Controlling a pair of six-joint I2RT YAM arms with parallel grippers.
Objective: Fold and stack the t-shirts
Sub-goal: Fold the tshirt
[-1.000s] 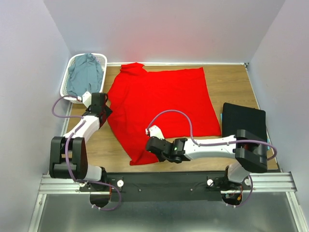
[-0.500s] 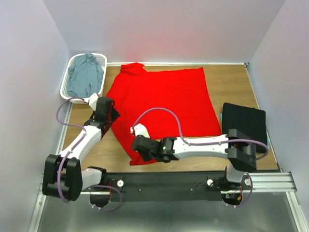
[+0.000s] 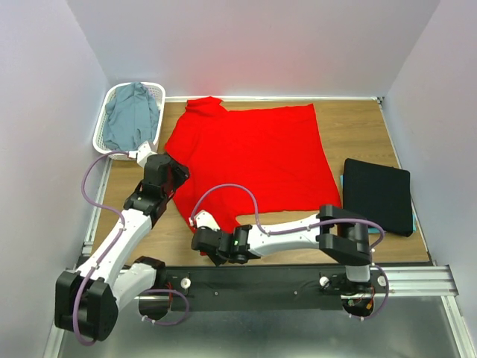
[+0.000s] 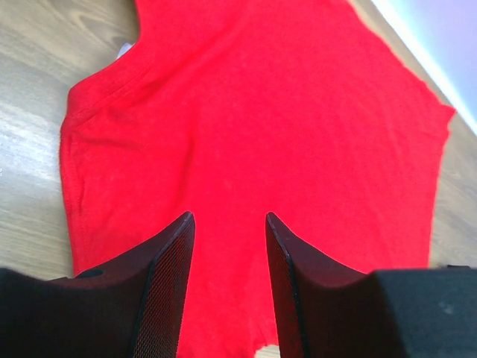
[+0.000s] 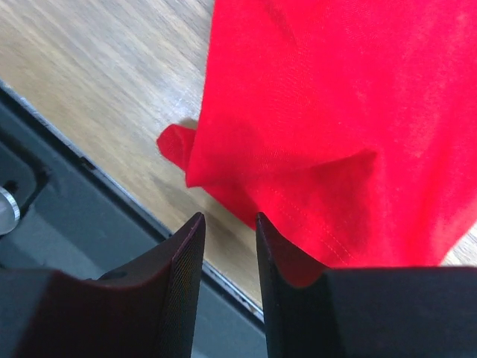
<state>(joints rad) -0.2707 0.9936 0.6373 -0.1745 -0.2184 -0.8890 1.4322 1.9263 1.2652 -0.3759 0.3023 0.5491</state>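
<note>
Jaws of the right gripper (image 5: 228, 220) stand slightly apart with nothing between them. The gap is narrow, and the fingertips sit just short of the near corner of the red shirt (image 5: 335, 89). That corner is folded over, and a small tab of cloth sticks out at its left. The black base rail (image 5: 45, 246) lies beside the fingers.

Right arm pose: the base is at the near right and the elbow is folded above it. The forearm stretches low and leftward along the near edge of the table (image 3: 358, 127). This places the right gripper (image 3: 200, 240) left of centre, at the shirt's near corner.

Jaws of the left gripper (image 4: 229, 220) stand well apart and hold nothing. Red cloth shows through the gap, and a sleeve is spread to the left.

Left arm pose: the arm rises from the near left base and reaches forward and to the right. The left gripper (image 3: 175, 173) is over the left edge of the red shirt (image 3: 253, 156).

Red shirt: spread flat on the middle of the table, running from its near corner to the far edge.

Black shirt (image 3: 376, 194): folded, at the right side of the table, apart from the red shirt.

Basket (image 3: 159, 93): at the far left corner, holding a crumpled grey-blue shirt (image 3: 130, 119).
</note>
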